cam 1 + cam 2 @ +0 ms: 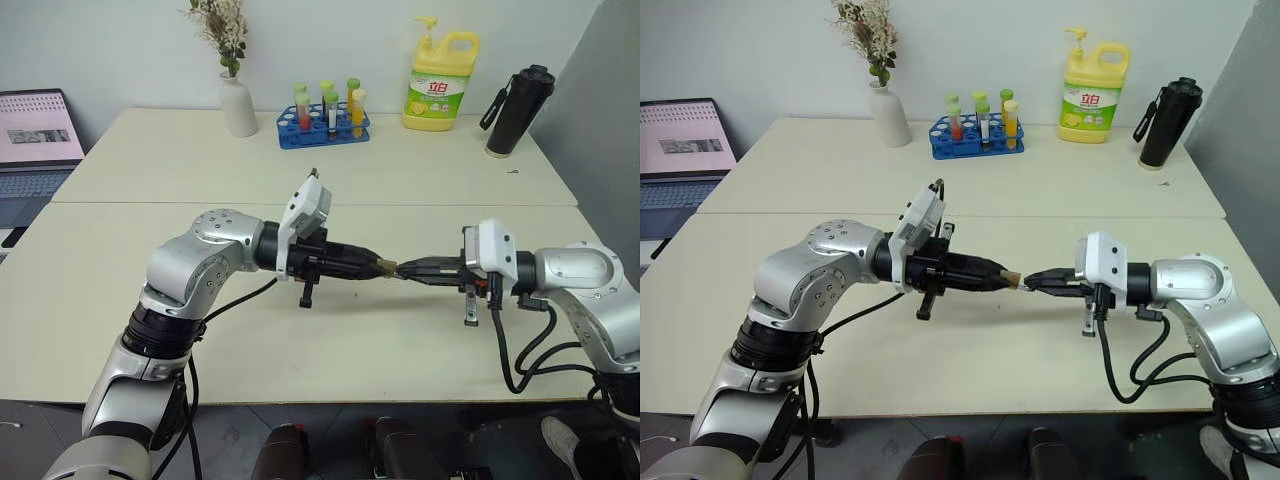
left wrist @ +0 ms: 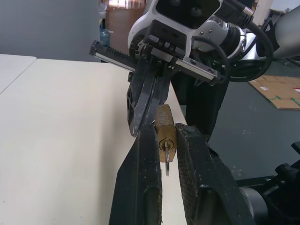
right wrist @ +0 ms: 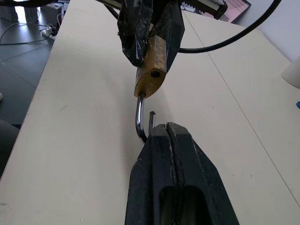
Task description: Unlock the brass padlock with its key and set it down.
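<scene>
Above the table's middle, my left gripper [image 1: 377,267] is shut on the brass padlock [image 2: 165,133], squeezing its golden body between the two black fingers. The silvery key [image 2: 167,157] sticks in the keyhole on the face turned toward the left wrist. My right gripper [image 3: 161,127] comes from the opposite side, shut on the bend of the thin silver shackle [image 3: 139,115]. One shackle leg enters the padlock [image 3: 151,70]. The other leg's end stands free beside the body. Both grippers point at each other, nearly level, tips almost touching.
On the cream table [image 1: 300,350], along the far edge, stand a white vase with flowers [image 1: 238,103], a blue test-tube rack [image 1: 322,125], a yellow detergent bottle [image 1: 440,80] and a black bottle [image 1: 518,110]. An open laptop [image 1: 35,140] sits at the far left.
</scene>
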{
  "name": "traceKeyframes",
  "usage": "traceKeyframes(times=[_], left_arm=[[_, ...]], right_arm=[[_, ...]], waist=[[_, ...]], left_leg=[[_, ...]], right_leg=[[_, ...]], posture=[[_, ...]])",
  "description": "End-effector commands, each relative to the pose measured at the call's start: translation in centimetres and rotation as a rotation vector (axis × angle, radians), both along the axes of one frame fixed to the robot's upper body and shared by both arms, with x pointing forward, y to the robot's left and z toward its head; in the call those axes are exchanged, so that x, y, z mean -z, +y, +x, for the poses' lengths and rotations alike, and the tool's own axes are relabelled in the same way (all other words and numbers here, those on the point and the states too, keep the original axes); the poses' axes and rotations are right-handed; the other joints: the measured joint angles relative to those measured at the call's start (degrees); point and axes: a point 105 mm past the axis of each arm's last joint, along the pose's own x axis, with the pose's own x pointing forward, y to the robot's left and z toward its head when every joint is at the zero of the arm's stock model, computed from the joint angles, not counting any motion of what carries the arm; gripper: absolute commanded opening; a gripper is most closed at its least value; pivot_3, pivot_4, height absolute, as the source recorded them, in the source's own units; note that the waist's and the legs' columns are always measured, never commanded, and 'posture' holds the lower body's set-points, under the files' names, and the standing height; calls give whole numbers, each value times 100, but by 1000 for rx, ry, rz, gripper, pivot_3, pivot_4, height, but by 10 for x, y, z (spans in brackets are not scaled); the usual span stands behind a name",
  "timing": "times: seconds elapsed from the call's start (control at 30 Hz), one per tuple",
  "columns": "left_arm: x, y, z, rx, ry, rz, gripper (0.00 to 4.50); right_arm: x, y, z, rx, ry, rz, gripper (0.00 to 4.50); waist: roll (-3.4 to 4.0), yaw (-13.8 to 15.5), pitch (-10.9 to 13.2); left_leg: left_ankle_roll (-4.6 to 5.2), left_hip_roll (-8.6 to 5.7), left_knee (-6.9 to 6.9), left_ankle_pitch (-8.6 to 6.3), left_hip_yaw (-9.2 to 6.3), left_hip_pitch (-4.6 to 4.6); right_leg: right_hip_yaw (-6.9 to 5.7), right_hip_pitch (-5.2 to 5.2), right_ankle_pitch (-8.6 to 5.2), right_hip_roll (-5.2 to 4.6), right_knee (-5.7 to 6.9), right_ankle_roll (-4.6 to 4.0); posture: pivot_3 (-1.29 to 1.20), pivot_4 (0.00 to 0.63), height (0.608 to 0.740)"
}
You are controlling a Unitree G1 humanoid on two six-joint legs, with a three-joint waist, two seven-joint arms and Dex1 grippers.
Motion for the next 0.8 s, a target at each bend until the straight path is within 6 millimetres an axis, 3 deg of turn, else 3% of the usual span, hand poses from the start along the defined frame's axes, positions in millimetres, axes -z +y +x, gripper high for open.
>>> traceKeyframes(times=[0.03,0.53,0.7,0.8], left_arm=[[-11,2,-4,2,-42,-27,158],[-11,2,-4,-2,-32,-29,158],[-6,4,-1,-38,-12,-25,158],[8,10,5,-99,5,-4,158]], right_arm=[[-7,3,-2,-41,-42,-15,0],[0,1,-4,-46,-25,-42,0],[10,-11,-2,4,-2,-99,0],[16,-22,4,91,-27,-93,0]], waist=[[0,0,0],[0,0,0],[0,1,0],[0,0,0]], left_leg=[[0,0,0,0,0,0],[0,1,0,0,-1,0],[0,0,0,0,0,0],[0,1,-1,0,-1,0]], right_leg=[[0,0,0,0,0,0],[0,0,0,0,0,0],[0,0,0,0,0,0],[2,0,0,-1,-1,0]], posture=[[0,150,740],[0,150,740],[0,150,740],[0,150,740]])
